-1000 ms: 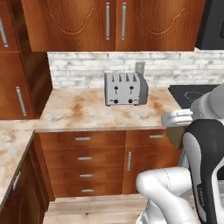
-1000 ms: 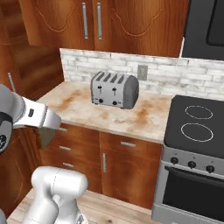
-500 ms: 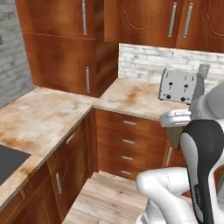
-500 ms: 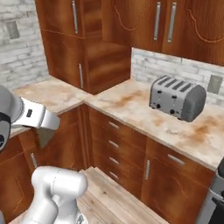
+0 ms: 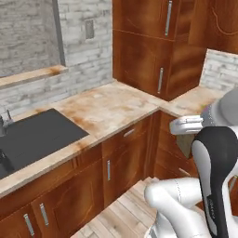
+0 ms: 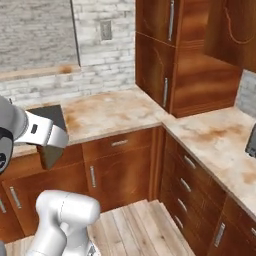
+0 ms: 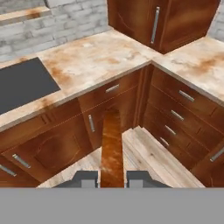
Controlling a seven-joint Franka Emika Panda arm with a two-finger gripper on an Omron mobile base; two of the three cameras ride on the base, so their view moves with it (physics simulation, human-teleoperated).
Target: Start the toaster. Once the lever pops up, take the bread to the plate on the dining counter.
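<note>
A: From the left base, we see the sink left of the corner cabinet.

B: From the right, the toaster sits far right.

A: In hand view, our gripper pinches the bread edge-on; a thin grip, so turning may shake it loose.

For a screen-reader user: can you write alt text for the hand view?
The gripper is shut on the bread, seen edge-on as a tan-brown strip, above a wood floor. Beyond is a marbled corner counter with a dark sink.
</note>
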